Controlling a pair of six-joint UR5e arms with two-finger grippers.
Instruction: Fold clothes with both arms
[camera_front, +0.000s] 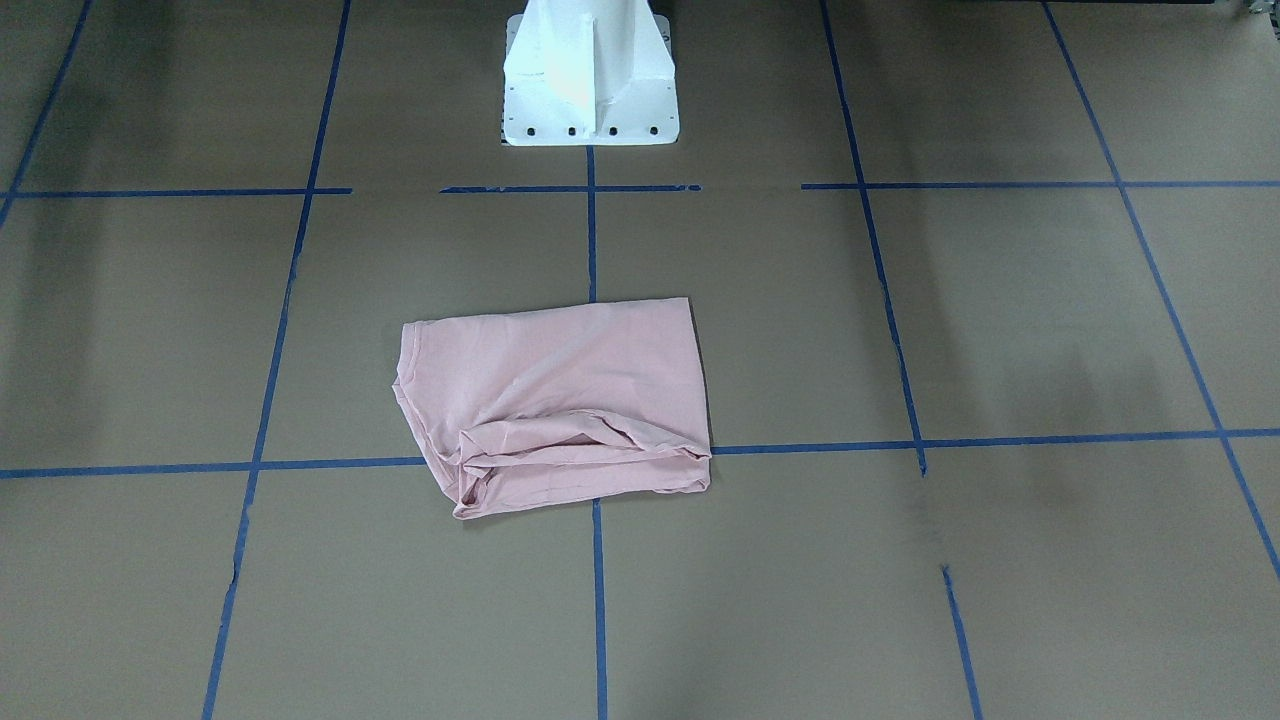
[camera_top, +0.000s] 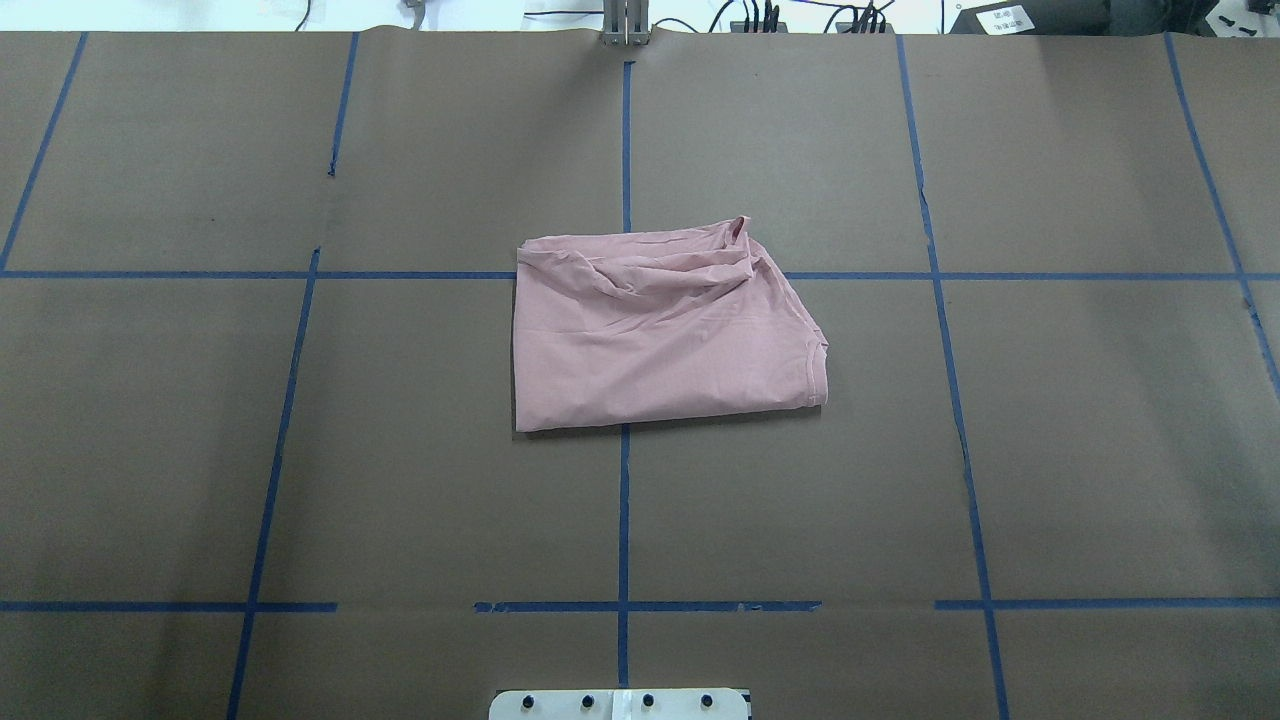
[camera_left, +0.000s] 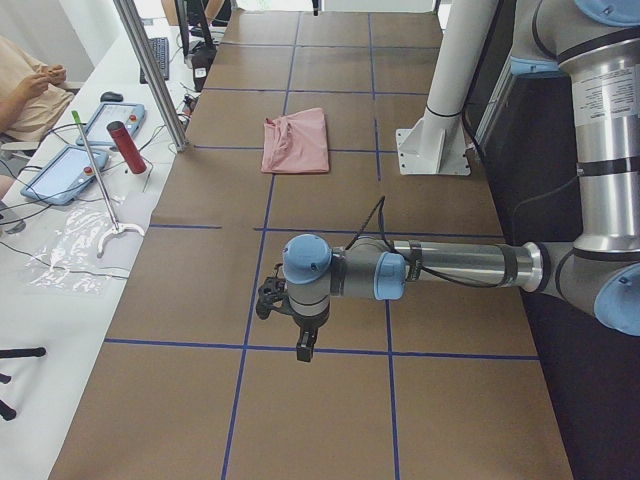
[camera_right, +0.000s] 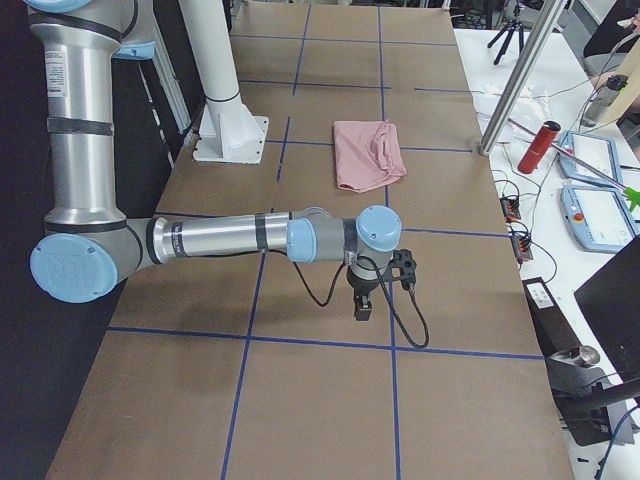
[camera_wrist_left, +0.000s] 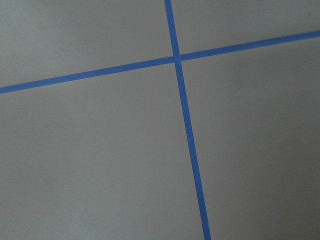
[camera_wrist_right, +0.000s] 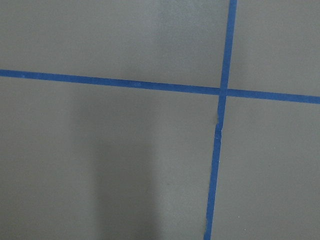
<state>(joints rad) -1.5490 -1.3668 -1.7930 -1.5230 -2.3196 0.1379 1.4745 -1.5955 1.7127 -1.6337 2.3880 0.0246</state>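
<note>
Left gripper (camera_left: 303, 345): hangs downward over the table (camera_top: 200, 450), well apart from the T-shirt (camera_top: 660, 330); seen only in the left side view, so its opening cannot be told; no cloth at it.

T-shirt: pale pink, folded into a rough rectangle at the table's centre over a blue tape (camera_wrist_left: 187, 130) crossing, bunched along its far edge, just beyond the white pedestal (camera_front: 588, 75).

Right gripper (camera_right: 362, 308): likewise well apart from the shirt; opening cannot be told.

Writing: label (camera_left: 607, 100) on the near arm too small to read.

Views: only the side views show arms; the wrist views show tape and table alone.
</note>
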